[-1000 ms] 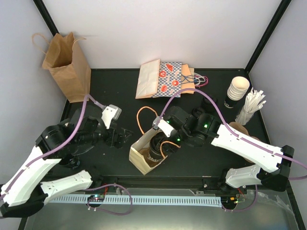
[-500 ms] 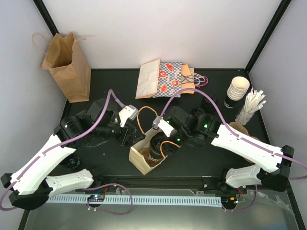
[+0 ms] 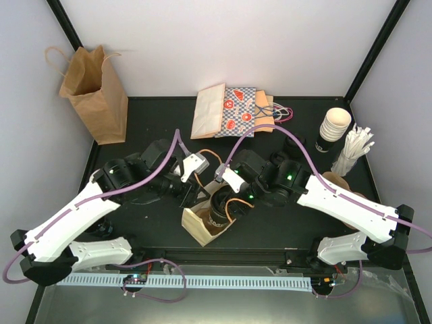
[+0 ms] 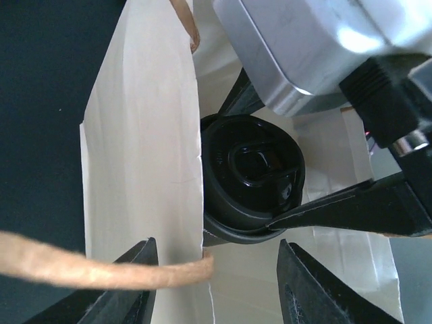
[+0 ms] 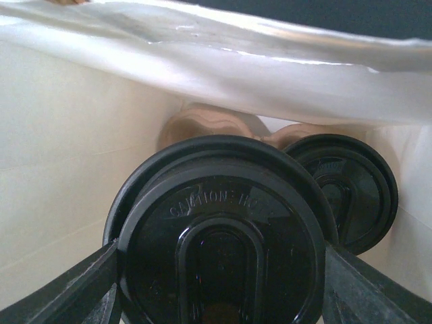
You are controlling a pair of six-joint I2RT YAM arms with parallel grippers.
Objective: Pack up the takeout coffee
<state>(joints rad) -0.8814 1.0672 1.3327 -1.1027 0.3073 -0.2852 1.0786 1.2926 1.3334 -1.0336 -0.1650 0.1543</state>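
A cream handled paper bag (image 3: 196, 226) lies open near the table's front. My right gripper (image 3: 226, 202) reaches into it, shut on a takeout coffee cup with a black lid (image 5: 219, 250); its fingers press the lid on both sides. A second black-lidded cup (image 5: 345, 189) sits deeper in the bag. My left gripper (image 4: 219, 270) is at the bag's mouth, open, its jaws astride the bag's wall edge (image 4: 145, 135) and the tan rope handle (image 4: 101, 270). The held lid (image 4: 253, 169) shows just beyond, with a right finger (image 4: 358, 202) on it.
A brown paper bag (image 3: 94, 88) stands at the back left. Flat folded bags (image 3: 229, 111) lie at the back middle. A stack of white paper cups (image 3: 335, 125) and a bundle of white sticks (image 3: 354, 150) stand at the right.
My left arm has swung right from the table's left to the bag's mouth, and its jaws have narrowed around the bag's edge. The right arm and its cup have not moved.
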